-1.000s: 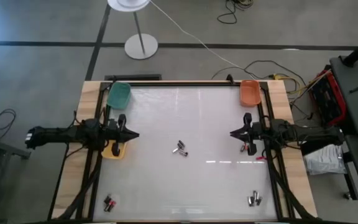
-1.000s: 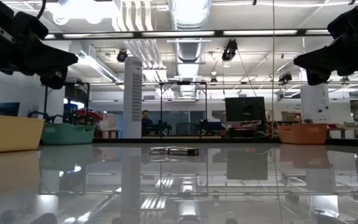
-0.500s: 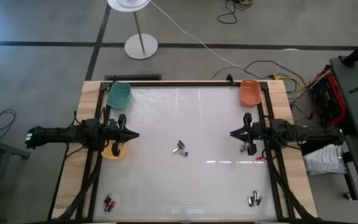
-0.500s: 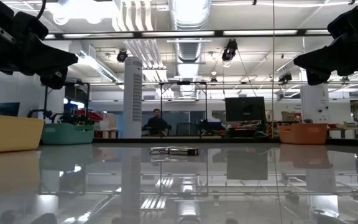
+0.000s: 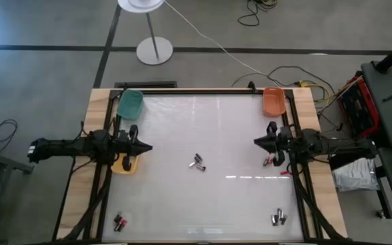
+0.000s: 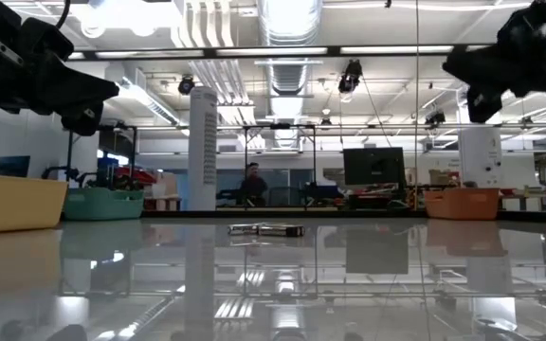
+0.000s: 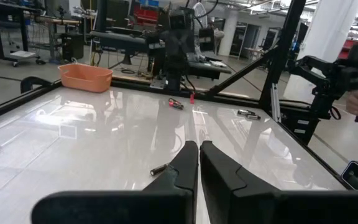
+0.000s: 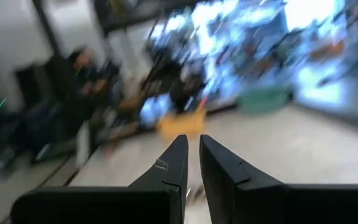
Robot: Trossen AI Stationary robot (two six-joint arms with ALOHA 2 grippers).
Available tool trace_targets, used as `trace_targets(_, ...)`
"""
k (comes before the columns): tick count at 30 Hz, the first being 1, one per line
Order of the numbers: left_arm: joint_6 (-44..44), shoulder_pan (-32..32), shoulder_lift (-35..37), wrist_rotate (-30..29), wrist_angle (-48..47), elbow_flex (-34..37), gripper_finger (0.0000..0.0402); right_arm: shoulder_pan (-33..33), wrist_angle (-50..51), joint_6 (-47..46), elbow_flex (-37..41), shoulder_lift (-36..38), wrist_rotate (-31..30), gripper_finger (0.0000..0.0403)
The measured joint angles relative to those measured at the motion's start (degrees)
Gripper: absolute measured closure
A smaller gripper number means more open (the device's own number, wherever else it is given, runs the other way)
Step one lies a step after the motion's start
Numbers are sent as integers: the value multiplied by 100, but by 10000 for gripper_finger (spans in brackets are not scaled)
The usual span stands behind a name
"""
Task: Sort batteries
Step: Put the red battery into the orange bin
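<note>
Both claws clenched, empty: left gripper (image 5: pixel 147 148) at table's (image 5: pixel 182 197) left edge, arm level, beside yellow bin (image 5: pixel 124 164); right gripper (image 5: pixel 256 143) at right edge, tips pointing inward. Batteries (image 5: pixel 197 162) lie mid-table, long axes slanted; more near front corners (image 5: pixel 278 218). Right wrist view too blurred for detail.

No text, label, brand, number or sign can be read anywhere in these views
</note>
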State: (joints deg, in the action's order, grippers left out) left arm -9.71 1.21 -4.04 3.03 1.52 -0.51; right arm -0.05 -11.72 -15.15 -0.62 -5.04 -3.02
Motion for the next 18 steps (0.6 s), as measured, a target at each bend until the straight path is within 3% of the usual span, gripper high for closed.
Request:
trace_targets(3,0,-2,1,0,-1,0,402,2,-563,-351,0,-71,-773,369)
trace_targets(6,0,-1,1,0,-1,0,402,104,-819,-812,0,-525,-840,369)
trace_targets(9,1,-2,1,2,0,-1,402,401,-1364,-1353,-16,-1432,-1109,369)
trace_targets(12,0,-2,1,0,0,0,402,858,-1227,-1846,-454,-2523,-1664,369)
trace_targets(15,1,0,1,0,2,-2,402,1173,-236,-2179,-1295,-3510,-2129,369)
trace_targets(18,0,0,1,0,2,-1,402,1207,1868,-2614,-2615,-4252,-2061,369)
